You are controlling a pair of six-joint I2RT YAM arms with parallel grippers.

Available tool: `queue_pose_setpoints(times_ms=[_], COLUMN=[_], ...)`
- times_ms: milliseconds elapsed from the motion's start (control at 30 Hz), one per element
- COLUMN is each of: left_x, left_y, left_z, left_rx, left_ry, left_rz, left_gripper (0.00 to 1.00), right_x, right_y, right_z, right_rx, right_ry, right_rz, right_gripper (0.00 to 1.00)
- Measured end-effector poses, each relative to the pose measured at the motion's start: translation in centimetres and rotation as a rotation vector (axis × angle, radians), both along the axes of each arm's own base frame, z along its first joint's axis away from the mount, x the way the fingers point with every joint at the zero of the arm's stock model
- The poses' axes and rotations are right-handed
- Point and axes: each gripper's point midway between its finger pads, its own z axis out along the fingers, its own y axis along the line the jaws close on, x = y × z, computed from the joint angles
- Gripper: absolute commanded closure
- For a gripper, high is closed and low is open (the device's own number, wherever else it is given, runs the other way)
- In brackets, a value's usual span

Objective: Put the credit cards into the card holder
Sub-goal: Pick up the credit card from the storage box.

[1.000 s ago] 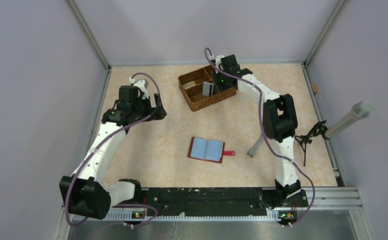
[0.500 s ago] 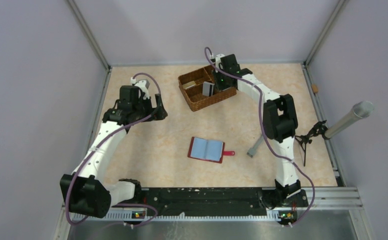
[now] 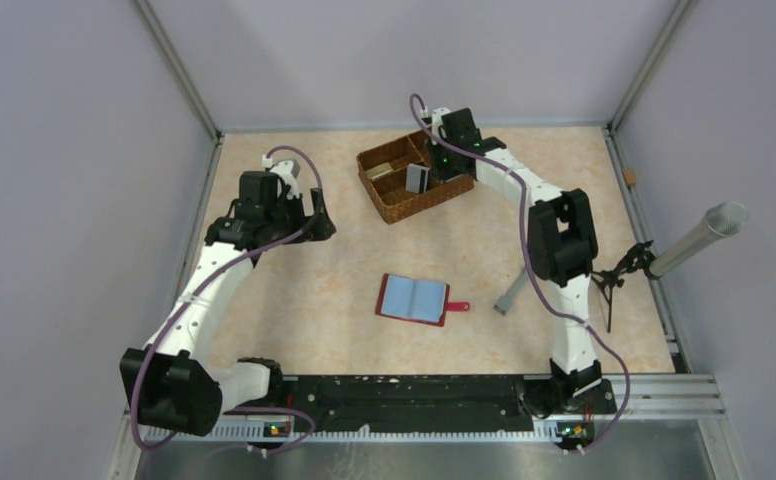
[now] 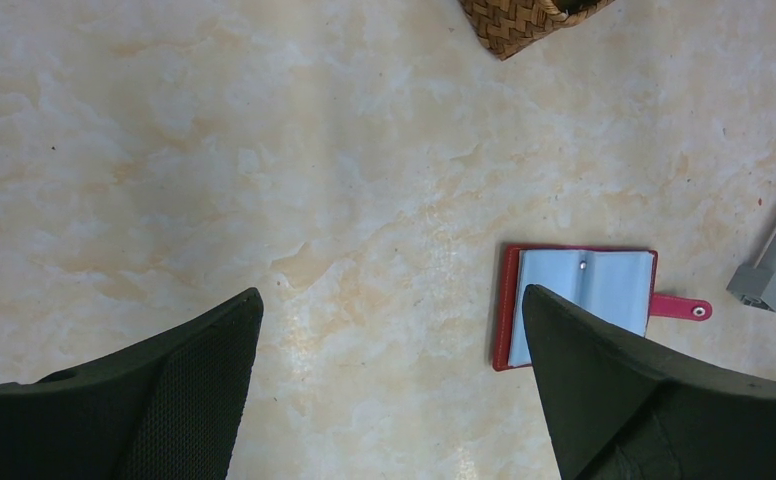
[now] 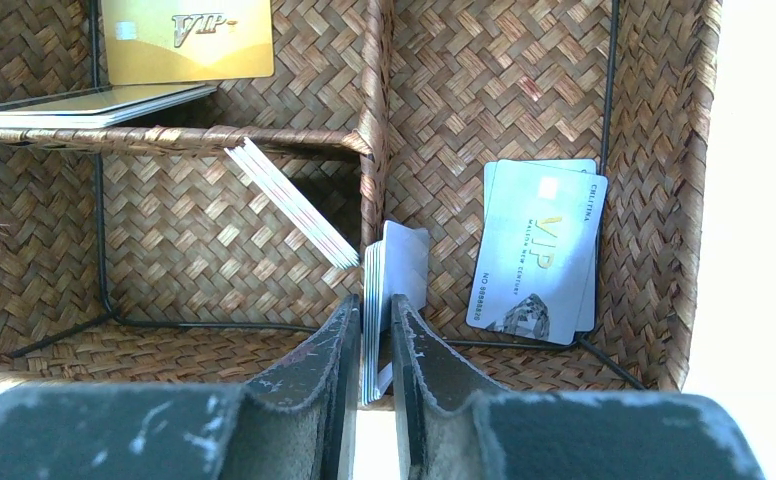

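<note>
The dark red card holder [image 3: 414,298] lies open on the table, its clear pockets up and snap tab to the right; it also shows in the left wrist view [image 4: 584,290]. My left gripper [image 3: 316,215] is open and empty, hovering left of it [image 4: 389,300]. My right gripper [image 3: 427,178] is down inside the wicker basket [image 3: 394,205]. Its jaws [image 5: 374,305] are closed around an upright stack of grey-white credit cards [image 5: 389,260] at the basket's divider. Grey VIP cards [image 5: 539,250], a gold card [image 5: 189,35] and leaning white cards [image 5: 289,200] lie in other compartments.
A grey tool [image 3: 511,295] lies right of the card holder and shows in the left wrist view [image 4: 774,255]. A grey cylinder on a small stand [image 3: 699,235] sits at the right edge. Walls close the table at the left, back and right.
</note>
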Motion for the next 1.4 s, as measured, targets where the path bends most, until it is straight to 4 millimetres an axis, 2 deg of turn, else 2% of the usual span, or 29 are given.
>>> queue_pose_setpoints(times_ms=[733, 1400], left_x=[-0.05, -0.05], left_y=[-0.12, -0.12], left_z=[0.02, 0.01], left_rx=[-0.005, -0.005], left_ry=[0.001, 0.001], left_rz=[-0.006, -0.006], left_gripper=[0.01, 0.01], right_x=[-0.53, -0.71], right_y=[0.39, 0.39], right_z=[-0.19, 0.35], right_rx=[0.022, 0.032], right_ry=[0.015, 0.011], right_rz=[0.021, 0.023], right_gripper=[0.76, 0.80])
